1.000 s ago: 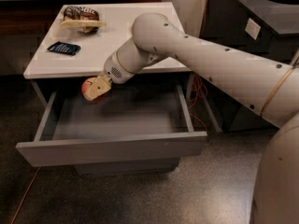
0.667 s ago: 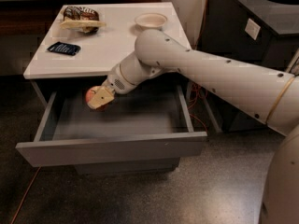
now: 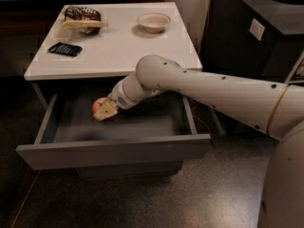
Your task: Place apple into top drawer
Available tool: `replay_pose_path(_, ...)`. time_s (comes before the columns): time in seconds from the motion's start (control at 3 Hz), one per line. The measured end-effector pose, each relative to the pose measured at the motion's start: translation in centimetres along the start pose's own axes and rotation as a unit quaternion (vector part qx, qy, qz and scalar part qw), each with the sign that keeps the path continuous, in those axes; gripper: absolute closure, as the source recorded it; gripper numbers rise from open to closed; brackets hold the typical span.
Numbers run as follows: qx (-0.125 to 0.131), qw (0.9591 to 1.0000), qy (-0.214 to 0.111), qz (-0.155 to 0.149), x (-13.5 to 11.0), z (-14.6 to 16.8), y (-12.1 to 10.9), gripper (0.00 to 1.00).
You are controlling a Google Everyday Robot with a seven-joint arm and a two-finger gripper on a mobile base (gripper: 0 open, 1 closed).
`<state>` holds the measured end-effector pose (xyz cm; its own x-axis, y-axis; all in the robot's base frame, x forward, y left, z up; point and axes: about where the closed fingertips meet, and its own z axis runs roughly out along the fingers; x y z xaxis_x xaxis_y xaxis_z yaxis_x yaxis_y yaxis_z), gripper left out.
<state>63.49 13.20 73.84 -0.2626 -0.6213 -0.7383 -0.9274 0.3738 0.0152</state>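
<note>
One tool (image 3: 105, 111) clenches the apple (image 3: 99, 105), holding it inside the open drawer (image 3: 114, 151), toward its left rear. Since a second ago both have sunk lower into the drawer. Above and beyond the tool, the white table (image 3: 123, 51) carries a bowl (image 3: 153, 21), a snack bag (image 3: 81, 19) and a dark packet (image 3: 65, 49). A dark bin (image 3: 256, 37) stands far right of the tool.

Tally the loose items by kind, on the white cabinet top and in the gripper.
Small round red apple, held by the gripper over the open grey top drawer: 1
Round white bowl: 1
Dark snack bag: 1
Flat dark blue packet: 1
Total: 4
</note>
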Motion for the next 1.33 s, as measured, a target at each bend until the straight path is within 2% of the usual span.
replay_pose_path(0.67,0.024,0.9995,0.018,0.007,3.6,3.7,-2.6,1.00)
replay_pose_path(1.33,0.050,0.9983,0.024,-0.016,5.7,5.7,-3.9,1.00)
